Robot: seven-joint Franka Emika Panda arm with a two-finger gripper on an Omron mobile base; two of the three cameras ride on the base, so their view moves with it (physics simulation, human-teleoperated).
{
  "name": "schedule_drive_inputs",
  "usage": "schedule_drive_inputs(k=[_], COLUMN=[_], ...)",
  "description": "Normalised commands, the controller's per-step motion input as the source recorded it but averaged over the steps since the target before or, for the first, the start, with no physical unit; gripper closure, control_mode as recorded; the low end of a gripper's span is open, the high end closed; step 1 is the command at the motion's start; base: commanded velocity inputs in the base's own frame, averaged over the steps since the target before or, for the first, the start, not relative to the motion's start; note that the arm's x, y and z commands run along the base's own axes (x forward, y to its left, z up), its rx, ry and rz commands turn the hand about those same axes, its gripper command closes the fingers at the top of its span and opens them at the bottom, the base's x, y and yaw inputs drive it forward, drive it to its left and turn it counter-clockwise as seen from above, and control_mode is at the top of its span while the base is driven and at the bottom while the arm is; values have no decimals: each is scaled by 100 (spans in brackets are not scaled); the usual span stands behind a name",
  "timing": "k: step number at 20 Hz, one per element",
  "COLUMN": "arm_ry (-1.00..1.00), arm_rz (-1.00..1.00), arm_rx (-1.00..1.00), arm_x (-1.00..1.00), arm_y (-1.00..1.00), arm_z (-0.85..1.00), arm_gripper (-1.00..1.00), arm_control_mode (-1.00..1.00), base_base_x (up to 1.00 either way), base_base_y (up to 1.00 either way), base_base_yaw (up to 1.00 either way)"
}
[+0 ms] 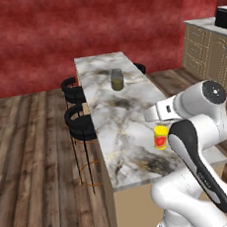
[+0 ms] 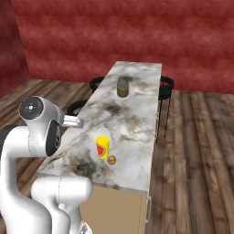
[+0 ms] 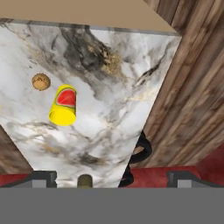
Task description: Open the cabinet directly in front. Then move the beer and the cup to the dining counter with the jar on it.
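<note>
Claw [image 3: 111,177]: jaws apart, empty, hanging above your desk [image 3: 109,109]. Cup [image 3: 64,105]: upright on the marble, small brown ball [image 3: 40,82] beside it; jar [image 1: 116,79] well beyond.
</note>
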Motion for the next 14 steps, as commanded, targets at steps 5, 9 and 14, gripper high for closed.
schedule_drive_inputs(k=[5, 9, 14], arm_ry=[-1, -1, 0], arm_rz=[0, 0, 0], arm_rx=[0, 0, 0], arm_x=[-3, -4, 0], arm_y=[0, 0, 0], arm_z=[0, 0, 0], arm_gripper=[-100, -100, -100], arm_control_mode=[-100, 100, 100], base_base_x=[0, -22, -56], base_base_y=[0, 0, 0], base_base_yaw=[0, 0, 1])
